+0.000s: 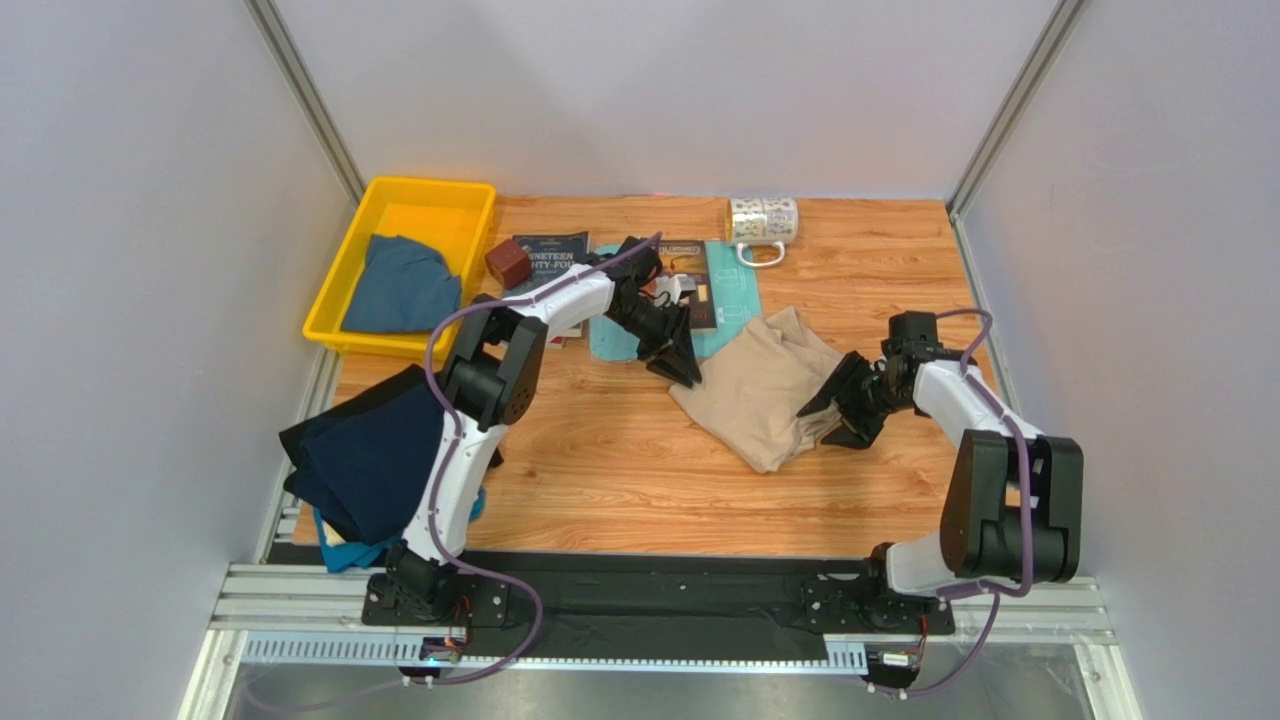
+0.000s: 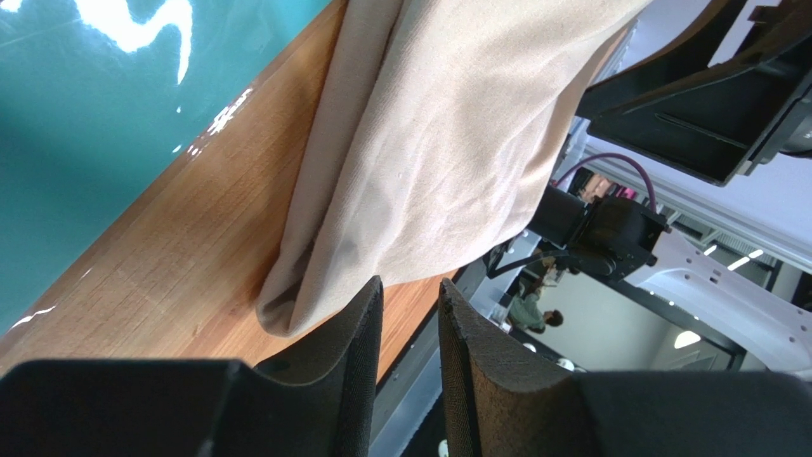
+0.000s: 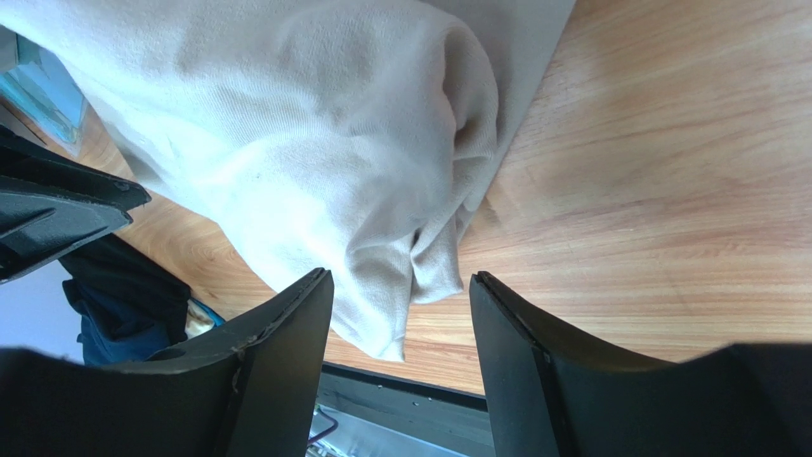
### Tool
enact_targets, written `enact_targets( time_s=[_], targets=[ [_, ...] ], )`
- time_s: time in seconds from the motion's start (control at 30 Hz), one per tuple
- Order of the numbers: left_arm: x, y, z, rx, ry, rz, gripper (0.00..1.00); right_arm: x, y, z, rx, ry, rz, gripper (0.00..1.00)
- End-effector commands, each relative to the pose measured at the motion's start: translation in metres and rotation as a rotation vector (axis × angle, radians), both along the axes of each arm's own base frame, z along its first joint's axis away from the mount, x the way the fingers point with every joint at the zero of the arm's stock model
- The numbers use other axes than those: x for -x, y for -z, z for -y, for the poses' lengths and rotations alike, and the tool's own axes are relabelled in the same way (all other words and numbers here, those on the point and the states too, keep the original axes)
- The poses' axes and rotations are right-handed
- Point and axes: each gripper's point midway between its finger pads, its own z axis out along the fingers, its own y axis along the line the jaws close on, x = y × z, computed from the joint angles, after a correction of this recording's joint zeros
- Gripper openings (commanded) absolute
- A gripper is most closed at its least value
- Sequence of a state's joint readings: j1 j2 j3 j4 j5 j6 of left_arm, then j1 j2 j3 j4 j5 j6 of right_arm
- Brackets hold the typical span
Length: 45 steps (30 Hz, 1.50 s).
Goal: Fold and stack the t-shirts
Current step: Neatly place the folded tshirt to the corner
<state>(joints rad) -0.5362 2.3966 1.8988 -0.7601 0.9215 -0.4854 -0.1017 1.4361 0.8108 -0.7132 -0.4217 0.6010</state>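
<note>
Pale grey walls box in a wood-grain table (image 1: 631,480), where a beige t-shirt (image 1: 759,387) lies crumpled right of centre. The left gripper (image 1: 679,365) sits at that shirt's far-left edge, its fingers a narrow gap apart and gripping nothing. The right gripper (image 1: 845,413) is at the shirt's right edge, fingers spread, with a bunched fold lying loose between them. Well left of the shirt, a yellow bin (image 1: 334,293) holds a dusty blue t-shirt (image 1: 398,285). A navy t-shirt (image 1: 368,450) overhangs the table edge and hides most of a teal cloth (image 1: 353,555). A teal board (image 1: 733,293) behind the beige shirt is partly covered.
</note>
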Motion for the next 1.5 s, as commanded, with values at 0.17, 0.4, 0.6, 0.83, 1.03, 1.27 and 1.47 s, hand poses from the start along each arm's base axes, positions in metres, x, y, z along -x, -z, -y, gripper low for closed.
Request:
enact_targets(
  time_s=[0.17,0.4,0.6,0.83,1.03,1.27,1.47],
  targets=[
    [-0.002,-0.024,0.018,0.08,0.031,0.053,0.34,-0.002,0.041,-0.002,-0.033,0.0,-0.081,0.61],
    [0.01,-0.015,0.024,0.062,0.058,0.035,0.34,0.006,0.051,0.003,0.007,0.019,-0.112,0.61],
    [0.012,-0.013,0.022,0.055,0.056,0.03,0.35,-0.001,0.057,0.005,0.021,0.036,-0.14,0.55],
    [0.016,-0.006,0.025,0.05,0.065,0.014,0.34,-0.008,0.066,0.008,0.062,0.017,-0.206,0.46],
    [0.02,0.0,0.03,0.046,0.076,-0.003,0.34,-0.013,0.071,0.006,0.069,0.005,-0.23,0.01],
    [0.015,-0.01,0.031,0.062,0.078,0.028,0.33,-0.026,0.056,0.005,0.059,-0.049,-0.187,0.0],
    [-0.011,-0.03,0.013,0.055,0.002,0.075,0.33,-0.022,0.022,0.01,0.096,-0.176,-0.13,0.0]
  ],
)
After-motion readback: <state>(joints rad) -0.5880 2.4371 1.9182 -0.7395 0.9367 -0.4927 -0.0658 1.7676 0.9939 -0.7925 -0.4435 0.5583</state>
